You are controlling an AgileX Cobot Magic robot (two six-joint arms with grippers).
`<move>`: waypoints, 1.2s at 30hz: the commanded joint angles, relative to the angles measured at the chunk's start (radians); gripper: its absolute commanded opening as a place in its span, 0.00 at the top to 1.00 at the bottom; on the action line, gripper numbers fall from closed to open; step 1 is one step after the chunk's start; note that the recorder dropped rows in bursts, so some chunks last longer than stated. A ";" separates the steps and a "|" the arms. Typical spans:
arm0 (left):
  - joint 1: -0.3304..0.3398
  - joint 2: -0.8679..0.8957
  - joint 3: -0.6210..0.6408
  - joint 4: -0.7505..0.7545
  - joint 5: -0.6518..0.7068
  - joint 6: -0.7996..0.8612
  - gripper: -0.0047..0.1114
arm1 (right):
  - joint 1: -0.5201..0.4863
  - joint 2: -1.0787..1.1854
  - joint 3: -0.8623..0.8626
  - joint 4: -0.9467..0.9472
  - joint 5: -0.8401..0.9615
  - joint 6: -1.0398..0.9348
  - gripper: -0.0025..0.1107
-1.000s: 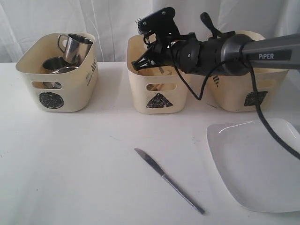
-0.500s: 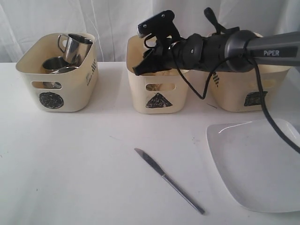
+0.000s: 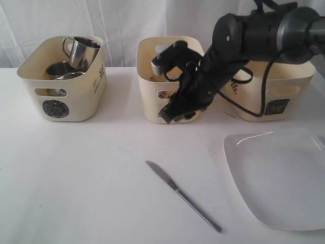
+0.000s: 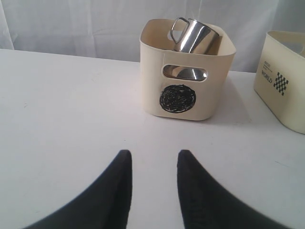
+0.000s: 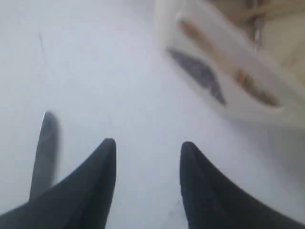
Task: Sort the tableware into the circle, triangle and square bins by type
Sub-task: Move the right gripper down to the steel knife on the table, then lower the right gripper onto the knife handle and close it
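Where the knife [image 3: 183, 195] lies: flat on the table [image 3: 76, 178], blade end toward the bins, touching nothing. It is unsorted, so it is likely the next pick.
Plate [image 3: 279, 178]: on the table near the knife, in front of the square bin [image 3: 277, 89], also unsorted.
Circle bin [image 3: 61, 84]: holds a steel mug [image 3: 84, 51] leaning over other steel vessels, so the round ware is gathered here.
Triangle bin [image 3: 170, 61]: the blurred right wrist view shows thin sticks and a metal stem inside, probably chopsticks and cutlery. The knife would belong here.
Square bin contents: hidden behind the arm.
Right gripper [image 3: 170, 114]: jaws spread and empty, in front of the triangle bin and above the table, nose tilted down toward the knife. The arm reaches in from the upper right with its elbow high.
Left gripper [image 4: 150, 155]: jaws apart, holding nothing, well above the table and facing the circle bin.
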 commanded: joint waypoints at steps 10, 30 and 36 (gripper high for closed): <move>0.000 -0.005 0.004 -0.005 0.000 -0.008 0.64 | 0.070 -0.045 0.281 -0.014 0.067 0.069 0.62; 0.000 -0.005 0.004 -0.005 0.000 -0.008 0.64 | 0.238 -0.145 0.400 -0.157 0.002 0.192 0.62; 0.000 -0.005 0.004 -0.005 0.000 -0.008 0.64 | 0.238 -0.145 0.400 -0.187 0.018 0.318 0.62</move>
